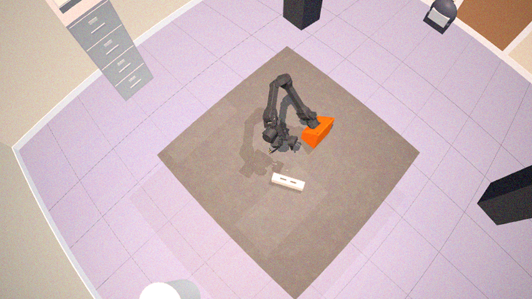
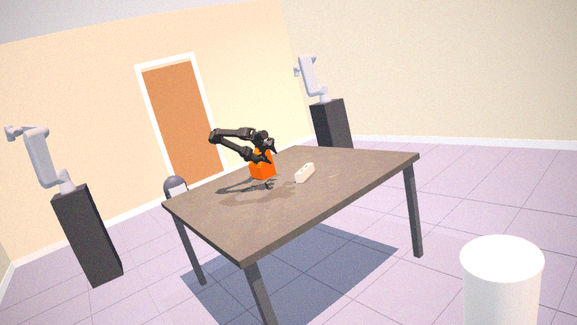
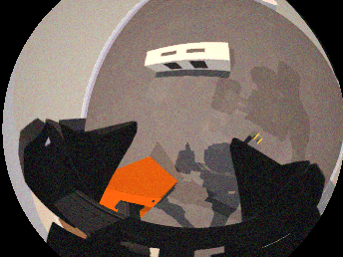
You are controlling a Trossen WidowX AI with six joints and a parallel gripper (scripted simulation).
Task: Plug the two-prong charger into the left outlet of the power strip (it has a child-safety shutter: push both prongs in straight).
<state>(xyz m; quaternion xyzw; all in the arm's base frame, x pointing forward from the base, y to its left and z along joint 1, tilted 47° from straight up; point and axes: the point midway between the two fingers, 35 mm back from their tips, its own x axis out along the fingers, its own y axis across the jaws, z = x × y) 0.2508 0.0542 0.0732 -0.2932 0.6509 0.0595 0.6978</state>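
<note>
The dark two-prong charger (image 1: 270, 151) (image 2: 268, 186) lies on the table, small in the top and exterior views. In the wrist view its two yellow prongs (image 3: 256, 138) show beside the right fingertip, while that finger hides most of its body. The white power strip (image 1: 299, 185) (image 2: 300, 176) (image 3: 182, 58) lies a short way off, with two slots on top and two dark squares on the side facing the wrist camera. My gripper (image 1: 286, 150) (image 2: 273, 156) (image 3: 185, 134) is open and empty. It hangs above the table near the charger, which is off to one side of the finger gap.
An orange block (image 1: 311, 138) (image 2: 262, 170) (image 3: 145, 178) stands at the arm's base, close beside the gripper. The brown table (image 1: 218, 186) (image 2: 226, 218) carries these things. Dark pedestals, a filing cabinet (image 1: 111, 49) and a white cylinder (image 1: 160, 295) (image 2: 500, 294) stand away from it.
</note>
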